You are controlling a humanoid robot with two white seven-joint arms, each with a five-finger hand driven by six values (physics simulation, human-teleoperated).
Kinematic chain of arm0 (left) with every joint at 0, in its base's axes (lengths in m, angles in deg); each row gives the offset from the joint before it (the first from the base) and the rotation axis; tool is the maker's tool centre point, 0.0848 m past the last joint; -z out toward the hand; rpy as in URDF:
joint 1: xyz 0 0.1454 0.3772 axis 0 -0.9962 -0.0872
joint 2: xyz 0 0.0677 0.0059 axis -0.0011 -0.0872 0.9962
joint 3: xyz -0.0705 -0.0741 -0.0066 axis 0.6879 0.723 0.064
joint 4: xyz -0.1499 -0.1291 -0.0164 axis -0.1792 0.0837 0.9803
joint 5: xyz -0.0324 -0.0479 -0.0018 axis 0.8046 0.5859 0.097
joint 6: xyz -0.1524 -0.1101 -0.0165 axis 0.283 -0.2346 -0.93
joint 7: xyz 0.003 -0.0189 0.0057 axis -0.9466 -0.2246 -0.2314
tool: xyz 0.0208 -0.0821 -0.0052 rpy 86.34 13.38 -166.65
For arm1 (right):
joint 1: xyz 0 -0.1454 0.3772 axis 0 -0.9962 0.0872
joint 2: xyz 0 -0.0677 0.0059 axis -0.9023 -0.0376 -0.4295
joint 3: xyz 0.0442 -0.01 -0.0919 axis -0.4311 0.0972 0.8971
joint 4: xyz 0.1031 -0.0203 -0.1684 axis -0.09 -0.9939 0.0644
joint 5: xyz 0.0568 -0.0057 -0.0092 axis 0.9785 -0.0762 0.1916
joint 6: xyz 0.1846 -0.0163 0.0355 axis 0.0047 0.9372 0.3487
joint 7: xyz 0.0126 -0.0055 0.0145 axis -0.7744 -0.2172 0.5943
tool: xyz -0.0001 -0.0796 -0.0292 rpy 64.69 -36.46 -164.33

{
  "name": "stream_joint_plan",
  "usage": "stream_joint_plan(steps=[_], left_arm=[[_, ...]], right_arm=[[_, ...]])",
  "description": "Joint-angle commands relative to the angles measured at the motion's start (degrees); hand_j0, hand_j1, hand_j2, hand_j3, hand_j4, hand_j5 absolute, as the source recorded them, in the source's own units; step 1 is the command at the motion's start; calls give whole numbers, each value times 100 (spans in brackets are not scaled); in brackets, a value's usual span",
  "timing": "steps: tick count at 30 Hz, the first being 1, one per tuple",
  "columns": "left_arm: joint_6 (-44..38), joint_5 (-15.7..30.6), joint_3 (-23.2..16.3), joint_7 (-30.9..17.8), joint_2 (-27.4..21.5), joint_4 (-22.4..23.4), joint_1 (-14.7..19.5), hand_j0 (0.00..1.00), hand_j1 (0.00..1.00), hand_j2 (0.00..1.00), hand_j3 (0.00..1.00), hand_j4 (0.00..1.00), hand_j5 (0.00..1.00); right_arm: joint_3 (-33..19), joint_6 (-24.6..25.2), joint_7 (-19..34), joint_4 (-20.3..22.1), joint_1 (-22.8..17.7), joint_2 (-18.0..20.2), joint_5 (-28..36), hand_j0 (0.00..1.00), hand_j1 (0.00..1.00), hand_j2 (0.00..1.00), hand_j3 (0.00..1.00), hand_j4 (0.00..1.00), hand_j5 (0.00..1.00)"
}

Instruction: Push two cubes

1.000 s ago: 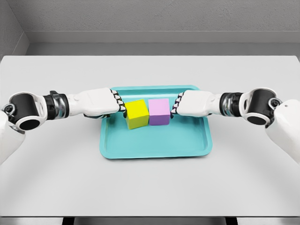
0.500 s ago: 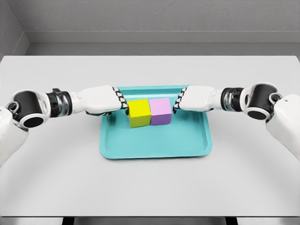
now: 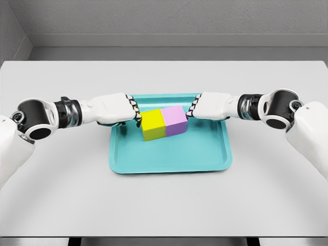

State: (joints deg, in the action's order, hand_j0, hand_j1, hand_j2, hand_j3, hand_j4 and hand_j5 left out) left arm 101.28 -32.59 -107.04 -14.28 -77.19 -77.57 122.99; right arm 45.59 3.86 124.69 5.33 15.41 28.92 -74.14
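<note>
A yellow cube [image 3: 153,124] and a pink cube [image 3: 175,121] sit side by side, touching, in the back half of a teal tray [image 3: 169,156]. The pair is turned a little, its right end farther back. My left hand [image 3: 134,113] presses its fingers against the yellow cube's left face. On the other side, my right hand [image 3: 192,109] touches the pink cube's right face. Both hands have their fingers curled in and hold nothing.
The tray lies in the middle of a light grey table [image 3: 164,205]. A grey wall runs behind the table's far edge. Both forearms lie low over the table on either side of the tray.
Both hands have moved inward and slightly back. The cubes now press together and have turned a bit counterclockwise, the yellow one shifting to the right.
</note>
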Motion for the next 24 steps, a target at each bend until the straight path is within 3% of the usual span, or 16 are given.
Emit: stream_joint_plan(steps=[1,5,8,10,11,12,14,16,19,22,23,24], left_arm=[[1,7,22,2,-20,1,0,60,60,60,60,60,60],[1,68,30,2,-170,-34,9,56,56,56,56,56,56],[1,174,30,2,-328,-52,9,56,56,56,56,56,56],[1,323,30,2,-477,-95,17,56,56,56,56,56,56],[1,455,30,2,-635,-183,18,56,56,56,56,56,56],[1,630,39,2,-864,-245,53,56,56,56,56,56,56],[1,1079,66,2,-1400,-280,149,57,57,57,57,57,57],[1,1545,241,2,-2077,-210,158,57,57,57,57,57,57],[1,1896,312,13,-2639,-148,158,57,57,57,57,57,57],[1,2099,452,22,-3131,-148,97,57,57,57,57,57,57],[1,2116,479,22,-3158,-122,97,58,58,58,58,58,58],[1,2116,479,22,-3184,-122,79,58,58,58,58,58,58]], right_arm=[[5,-1,-8,10,0,51,0,73,73,73,73,73,73],[-3,-1,-8,19,0,121,0,74,74,74,74,74,74],[-205,-1,-8,220,202,508,210,78,78,78,78,78,78],[-1031,-1,-8,563,202,1140,825,88,88,88,88,88,88],[-1470,-1,-8,581,158,1457,1247,98,98,98,98,98,98],[-1884,-1,-8,581,71,1712,1660,100,100,100,100,100,100],[-2798,-1,-8,379,-588,1906,2451,100,100,100,100,100,100],[-3519,-1,-8,-165,-1239,1879,3329,100,100,100,100,100,100],[-4002,-1,-8,-298,-2100,1932,4622,100,100,100,100,100,100],[-4020,-1,-8,-263,-2873,1871,5800,100,100,100,100,100,100],[-4011,-1,-8,-236,-3120,1801,6116,100,100,100,100,100,100],[-4020,-1,-8,-228,-3208,1476,6187,100,100,100,100,100,100]])
